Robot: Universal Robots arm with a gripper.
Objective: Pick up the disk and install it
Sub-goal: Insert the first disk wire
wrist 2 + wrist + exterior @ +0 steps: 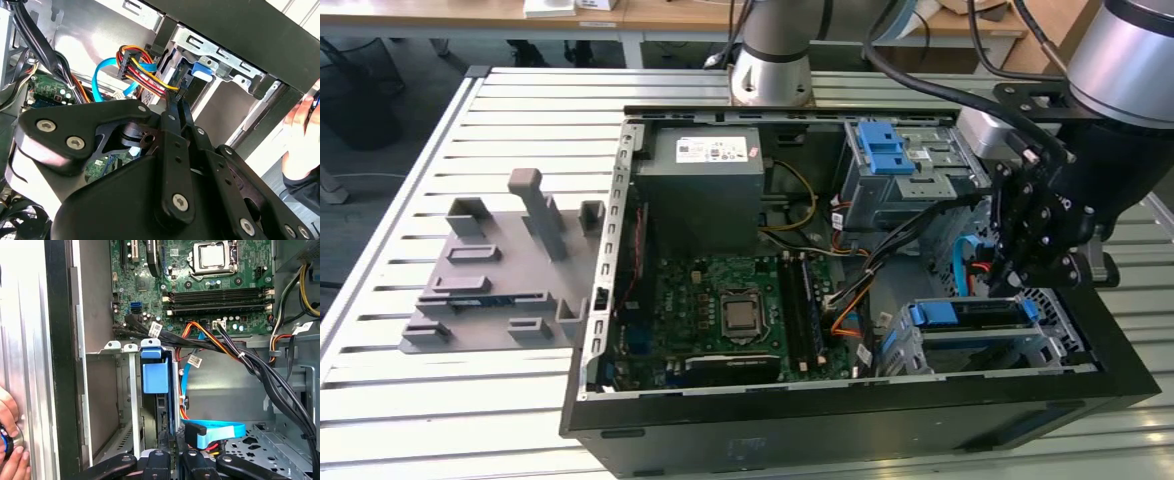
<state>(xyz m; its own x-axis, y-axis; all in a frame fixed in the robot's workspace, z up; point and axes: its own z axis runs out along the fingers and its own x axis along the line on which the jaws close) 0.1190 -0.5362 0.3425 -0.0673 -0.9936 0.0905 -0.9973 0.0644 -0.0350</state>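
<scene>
The disk sits in the metal drive cage at the case's front corner on the exterior view's right, its blue plastic frame facing into the case. My gripper hangs just above the cage. In both wrist views the black fingers run close together, and the gripper ends right at the disk's cable end, beside the blue tab. The jaws look shut with nothing between them. Whether the tips touch the disk is hidden.
A blue flat cable and red-yellow wires lie beside the fingers. A second blue carrier sits in the rear cage, near the power supply and motherboard. A person's hand rests outside the case wall. A grey fixture stands on the table.
</scene>
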